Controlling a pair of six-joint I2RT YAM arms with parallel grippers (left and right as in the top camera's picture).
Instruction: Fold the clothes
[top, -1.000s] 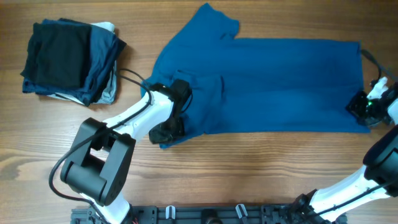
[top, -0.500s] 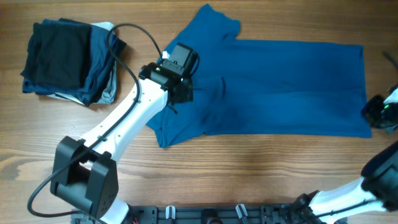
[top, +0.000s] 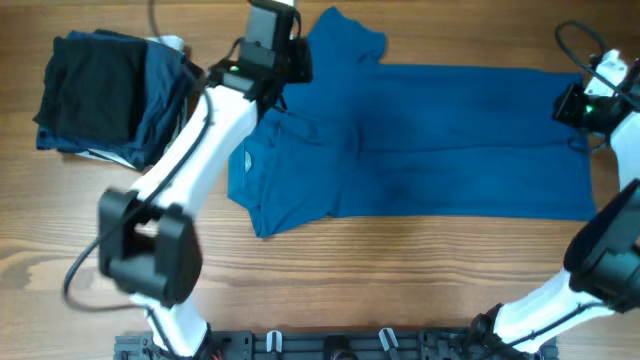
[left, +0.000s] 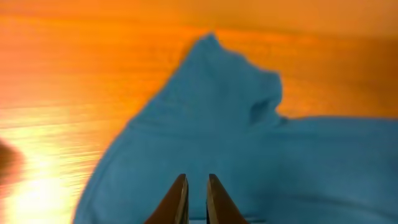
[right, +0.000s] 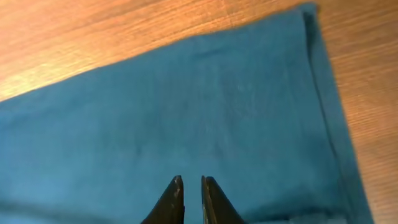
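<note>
A blue polo shirt (top: 440, 140) lies flat on a wooden table (top: 400, 280), filling the middle and right of the overhead view. Its long axis runs from 9 o'clock to 3 o'clock. The collar end (top: 248, 165) points to 9 o'clock and the straight hem (top: 583, 140) to 3 o'clock. One short sleeve (top: 350, 35) sticks out toward 12 o'clock.

The left gripper (left: 194, 177) hovers over the shoulder just below that sleeve. Its jaws are drawn almost together, with only a slit between them, and hold nothing. The right gripper (right: 189, 179) hovers over the hem corner at the 12 o'clock edge, likewise nearly closed and empty.

Both grippers are over the far long edge, so the step looks like a lengthwise fold toward 6 o'clock. To do it well, each gripper should probably open first, then pinch the cloth right at the edge, at the shoulder and at the hem corner. Lifting together and keeping the fabric taut along its length would guard against sagging. The sleeve should fold inward, not trail out.

A pile of folded dark garments (top: 110, 95) sits at 9 o'clock, just beside the shirt's collar end.
</note>
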